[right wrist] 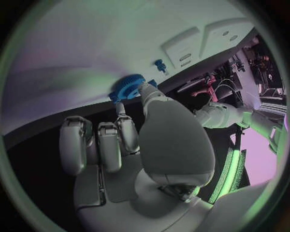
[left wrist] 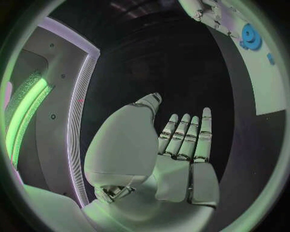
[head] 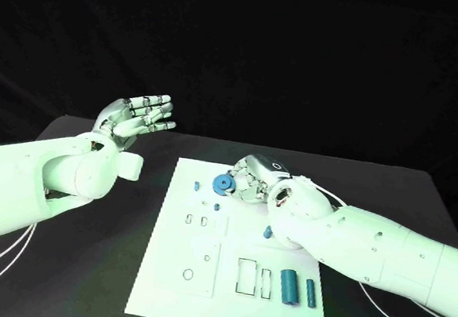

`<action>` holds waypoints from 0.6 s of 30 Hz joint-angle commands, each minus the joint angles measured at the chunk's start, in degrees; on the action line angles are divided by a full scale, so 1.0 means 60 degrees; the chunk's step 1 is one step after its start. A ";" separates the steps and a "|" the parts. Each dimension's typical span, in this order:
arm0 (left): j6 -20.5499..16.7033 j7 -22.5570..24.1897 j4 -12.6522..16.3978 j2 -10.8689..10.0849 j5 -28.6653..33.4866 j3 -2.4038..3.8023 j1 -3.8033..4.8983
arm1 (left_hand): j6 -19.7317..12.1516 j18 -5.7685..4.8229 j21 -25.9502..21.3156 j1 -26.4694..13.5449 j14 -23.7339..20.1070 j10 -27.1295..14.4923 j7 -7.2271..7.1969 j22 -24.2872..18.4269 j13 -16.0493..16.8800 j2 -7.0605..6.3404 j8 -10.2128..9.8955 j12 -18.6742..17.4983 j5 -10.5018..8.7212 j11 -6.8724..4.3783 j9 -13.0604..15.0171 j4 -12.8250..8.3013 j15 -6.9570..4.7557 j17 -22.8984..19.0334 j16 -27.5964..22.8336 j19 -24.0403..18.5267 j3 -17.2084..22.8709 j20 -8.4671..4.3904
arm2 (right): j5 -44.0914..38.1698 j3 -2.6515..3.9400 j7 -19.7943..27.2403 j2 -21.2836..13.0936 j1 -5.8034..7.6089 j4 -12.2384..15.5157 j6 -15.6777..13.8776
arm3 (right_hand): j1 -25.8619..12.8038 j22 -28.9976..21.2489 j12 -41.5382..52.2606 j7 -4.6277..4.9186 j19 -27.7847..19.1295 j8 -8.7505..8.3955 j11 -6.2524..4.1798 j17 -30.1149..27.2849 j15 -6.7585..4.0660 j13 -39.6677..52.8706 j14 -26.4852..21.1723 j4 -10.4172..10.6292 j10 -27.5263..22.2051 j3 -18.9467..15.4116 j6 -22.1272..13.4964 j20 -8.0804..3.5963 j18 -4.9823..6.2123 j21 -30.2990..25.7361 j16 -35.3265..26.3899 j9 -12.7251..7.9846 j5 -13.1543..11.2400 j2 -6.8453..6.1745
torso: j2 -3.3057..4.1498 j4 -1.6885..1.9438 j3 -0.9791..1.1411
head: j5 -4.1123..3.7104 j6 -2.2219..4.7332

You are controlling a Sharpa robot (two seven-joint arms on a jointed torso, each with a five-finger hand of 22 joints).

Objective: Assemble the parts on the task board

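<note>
1. The black table [head: 406, 198] carries the white rectangular task board [head: 194, 296], which lies between the two arms.
2. The left hand [head: 134, 118] is raised off to the board's left side, fingers straight and apart, holding nothing.
3. The right hand [head: 258, 180] sits at the board's far end, fingertips on the round blue toothed gear [head: 223, 183]; the hand is opening, not holding it.
4. Two blue cylindrical pegs [head: 291, 287] lie loose near the board's near edge, and small blue pieces [head: 196, 187] stand beside the gear.
5. Judging by the open slots, assembly looks barely begun.
</note>
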 commanded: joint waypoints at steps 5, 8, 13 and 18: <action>0.0183 0.0062 0.0004 -0.0059 0.0016 0.0007 0.0021 | -0.0035 -0.0100 0.0008 0.0109 -0.0051 0.0001 0.1102 0.0010 0.0001 -0.0003 -0.0038 -0.0012 0.0018 0.0015 -0.0013 -0.0059 -0.0006 -0.0015 -0.0030 0.0055 0.0000 -0.0024 | 0.0449 0.0042 0.0420 -0.0664 0.0015 0.0761 -0.0427 | 0.0027 0.1265 -0.0004 -0.0027 0.0063 -0.0019 -0.0002 0.1942 0.0066 0.0335 0.0846 -0.0011 -0.0016 -0.0091 0.0014 0.0073 -0.0078 0.0008 0.0030 0.0000 0.0123 0.0143 | -0.0014 -0.0064 0.0028 | 0.0025 0.0048; 0.0184 0.0064 -0.0007 -0.0060 0.0016 0.0007 0.0021 | -0.0035 -0.0100 0.0008 0.0109 -0.0051 0.0001 0.1102 0.0010 0.0001 -0.0003 -0.0038 -0.0012 0.0018 0.0015 -0.0013 -0.0059 -0.0006 -0.0015 -0.0030 0.0055 0.0000 -0.0024 | 0.0560 0.0047 0.0473 -0.0692 0.0018 0.0841 -0.0290 | 0.0037 0.1279 0.0013 -0.0028 0.0076 -0.0015 -0.0005 0.1956 0.0065 0.0354 0.0850 -0.0011 0.0000 -0.0089 0.0023 0.0072 -0.0082 0.0025 0.0035 0.0001 0.0130 0.0161 | -0.0018 -0.0084 0.0044 | 0.0022 0.0047; 0.0198 0.0063 -0.0030 -0.0015 0.0017 0.0007 0.0020 | -0.0035 -0.0100 0.0008 0.0109 -0.0051 0.0001 0.1102 0.0010 0.0001 -0.0003 -0.0038 -0.0012 0.0018 0.0015 -0.0013 -0.0059 -0.0006 -0.0015 -0.0030 0.0055 0.0000 -0.0024 | 0.0670 0.0050 0.0498 -0.0564 0.0027 0.0851 -0.0023 | 0.0044 0.1311 0.0054 -0.0030 0.0102 -0.0013 -0.0006 0.1996 0.0063 0.0400 0.0859 -0.0008 0.0038 -0.0085 0.0031 0.0071 -0.0093 0.0060 0.0048 0.0001 0.0138 0.0188 | -0.0030 -0.0016 0.0024 | -0.0041 0.0047; 0.0206 0.0060 -0.0031 0.0014 0.0017 0.0007 0.0020 | -0.0035 -0.0100 0.0008 0.0109 -0.0051 0.0001 0.1102 0.0010 0.0001 -0.0003 -0.0038 -0.0012 0.0018 0.0015 -0.0013 -0.0059 -0.0006 -0.0015 -0.0030 0.0055 0.0000 -0.0024 | 0.0822 0.0049 0.0480 -0.0305 0.0036 0.0647 0.0122 | 0.0036 0.1363 0.0111 -0.0028 0.0147 -0.0020 -0.0007 0.2072 0.0061 0.0463 0.0877 0.0002 0.0093 -0.0079 0.0028 0.0069 -0.0109 0.0119 0.0075 -0.0004 0.0156 0.0258 | -0.0013 -0.0020 0.0008 | -0.0064 0.0052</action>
